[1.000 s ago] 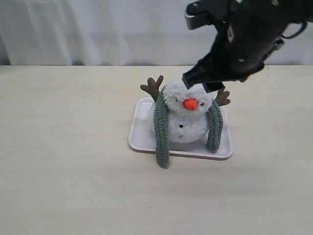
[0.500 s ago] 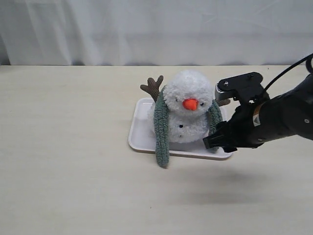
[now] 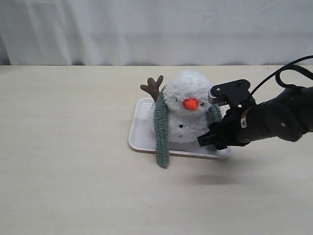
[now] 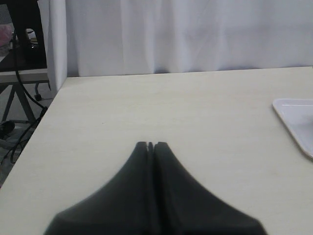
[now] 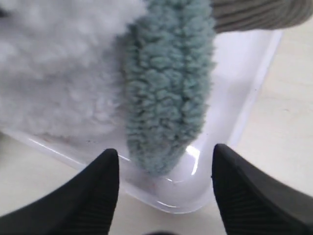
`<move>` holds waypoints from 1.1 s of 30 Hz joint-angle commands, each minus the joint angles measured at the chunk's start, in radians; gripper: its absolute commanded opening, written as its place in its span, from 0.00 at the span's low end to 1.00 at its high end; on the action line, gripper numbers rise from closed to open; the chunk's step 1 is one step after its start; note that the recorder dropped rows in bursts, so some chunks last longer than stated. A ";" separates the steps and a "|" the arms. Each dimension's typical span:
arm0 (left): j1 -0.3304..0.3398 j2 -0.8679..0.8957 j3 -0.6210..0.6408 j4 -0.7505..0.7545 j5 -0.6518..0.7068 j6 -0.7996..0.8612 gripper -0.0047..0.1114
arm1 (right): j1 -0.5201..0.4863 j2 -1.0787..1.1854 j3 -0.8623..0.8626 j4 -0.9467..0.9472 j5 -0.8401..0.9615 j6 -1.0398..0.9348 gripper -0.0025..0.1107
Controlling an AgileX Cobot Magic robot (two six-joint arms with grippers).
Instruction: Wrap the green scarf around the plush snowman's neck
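Note:
The plush snowman (image 3: 188,110) sits upright in a white tray (image 3: 142,139). The green scarf (image 3: 160,132) lies behind its neck, both ends hanging down the front. The left end reaches past the tray's front rim; the right end is partly hidden by my right gripper (image 3: 210,142). In the right wrist view that gripper (image 5: 165,151) is open, its fingers either side of the scarf's (image 5: 168,98) hanging tip without touching it, beside the snowman's white body (image 5: 58,73). My left gripper (image 4: 151,145) is shut on nothing over bare table, out of the exterior view.
A brown twig arm (image 3: 152,87) sticks up behind the snowman's left side; the other (image 5: 254,14) shows above the scarf end. The tray's corner (image 4: 298,117) is at the edge of the left wrist view. A white curtain (image 3: 98,29) backs the table.
My right arm dropped from above the snowman's head to the tray's front right corner, then edged left toward the scarf's right end. Snowman and scarf have not moved.

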 commanded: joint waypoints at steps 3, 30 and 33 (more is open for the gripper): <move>0.005 -0.002 0.004 -0.001 -0.011 -0.002 0.04 | -0.025 0.026 -0.006 -0.034 -0.041 0.000 0.50; 0.005 -0.002 0.004 -0.002 -0.011 -0.002 0.04 | -0.025 -0.036 -0.006 0.003 0.125 -0.070 0.06; 0.005 -0.002 0.004 -0.002 -0.011 -0.002 0.04 | -0.025 -0.061 -0.006 0.134 0.152 -0.191 0.06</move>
